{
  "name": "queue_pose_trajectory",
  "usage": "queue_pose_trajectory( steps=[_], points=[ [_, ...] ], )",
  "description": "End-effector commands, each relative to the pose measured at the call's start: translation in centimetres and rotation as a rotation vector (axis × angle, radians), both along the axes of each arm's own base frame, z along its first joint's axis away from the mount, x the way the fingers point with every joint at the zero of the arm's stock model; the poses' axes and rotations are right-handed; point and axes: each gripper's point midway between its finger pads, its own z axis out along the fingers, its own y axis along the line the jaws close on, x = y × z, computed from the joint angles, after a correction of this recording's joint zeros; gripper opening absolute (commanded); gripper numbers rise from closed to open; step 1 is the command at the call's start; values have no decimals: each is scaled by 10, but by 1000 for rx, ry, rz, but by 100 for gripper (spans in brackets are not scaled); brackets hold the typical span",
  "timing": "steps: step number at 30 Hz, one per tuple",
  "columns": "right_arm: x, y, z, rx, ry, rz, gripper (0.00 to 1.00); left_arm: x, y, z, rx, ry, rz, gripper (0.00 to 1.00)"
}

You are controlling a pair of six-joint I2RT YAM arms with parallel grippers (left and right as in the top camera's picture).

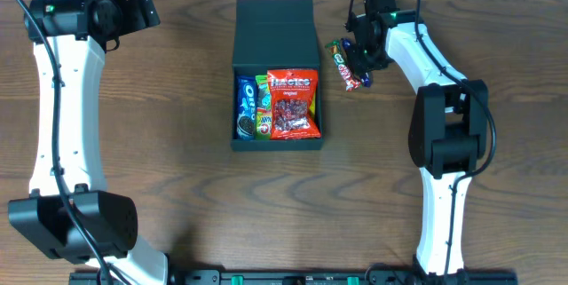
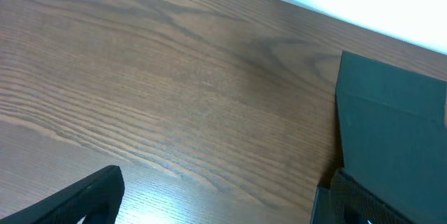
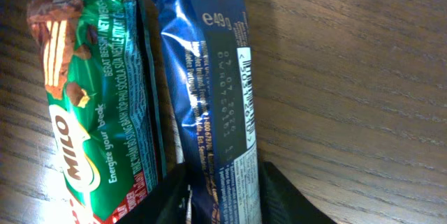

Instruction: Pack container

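Right of the box (image 1: 277, 146), the right gripper (image 3: 223, 182) is down on two bars lying side by side on the table (image 1: 177, 143): a green Milo bar (image 3: 91, 98) and a blue bar (image 3: 209, 77). Its fingers (image 3: 167, 199) straddle the blue bar's end, at or near the wrapper's edges; can't tell whether they're clamped yet. The step looks like a pick of the blue bar, with the Milo after it. Box sits mid-table, flap lid (image 1: 275, 32) folded open to the far side. It's already holding a red bag (image 1: 293, 103), an Oreo pack (image 1: 246, 107) and a green pack (image 1: 263, 112) between them. Next move needs a firm pinch across the bar without catching the Milo just beside it, then a lift and carry left over the box wall. The wrappers are glossy foil, so probably slippery, and the bars are long and flat. Box is matte dark card with rigid straight walls, and the table is wood-grain. Left gripper (image 2: 223, 206) hangs far left with jaws wide apart and nothing between them.
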Motion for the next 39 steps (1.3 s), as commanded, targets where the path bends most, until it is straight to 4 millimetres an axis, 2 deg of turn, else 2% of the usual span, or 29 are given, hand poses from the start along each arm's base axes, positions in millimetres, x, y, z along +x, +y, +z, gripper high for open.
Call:
queue_pose_trajectory(
  steps=[1, 3, 6, 11, 14, 16, 19, 22, 26, 28, 29, 32, 37, 38, 39],
  points=[
    [-6, 0, -13, -9, 30, -6, 27, -1, -1, 21, 1, -50, -6, 95],
    [-5, 0, -11, -2, 30, -35, 24, -1, -1, 21, 1, -50, -6, 95],
    [2, -1, 3, 9, 14, -64, 22, -1, -1, 21, 1, -50, -6, 95],
    [23, 1, 63, 23, -61, -68, 15, -1, -1, 21, 1, -50, -6, 95],
    [30, 6, 109, 52, -105, -90, 13, -2, -1, 21, 1, -49, -6, 95],
    [23, 28, 146, 137, -113, -60, 13, -2, -1, 21, 1, -49, -6, 95],
    [2, 71, 170, 294, -54, -31, 11, -2, -1, 21, 1, -49, -6, 95],
    [-25, 114, 170, 389, 46, 13, 9, -2, -1, 21, 1, -49, -6, 95],
    [-57, 160, 162, 389, 132, 55, 9, -1, -1, 21, 2, -50, -6, 95],
    [-82, 188, 158, 376, 192, 68, 10, -2, -1, 21, 1, -49, -6, 95],
    [-92, 195, 153, 349, 218, 52, 10, -2, -1, 21, 2, -49, -6, 95],
    [-111, 198, 140, 264, 266, 1, 9, -2, -1, 21, 2, -48, -6, 95],
    [-139, 217, 127, 226, 341, -21, 9, -3, -1, 19, 1, -41, -6, 95],
    [-142, 221, 126, 220, 338, -12, 10, -3, -1, 19, 1, -40, -6, 95],
    [-144, 222, 125, 203, 330, -20, 15, -3, -1, 19, 1, -40, -6, 95]
  ],
)
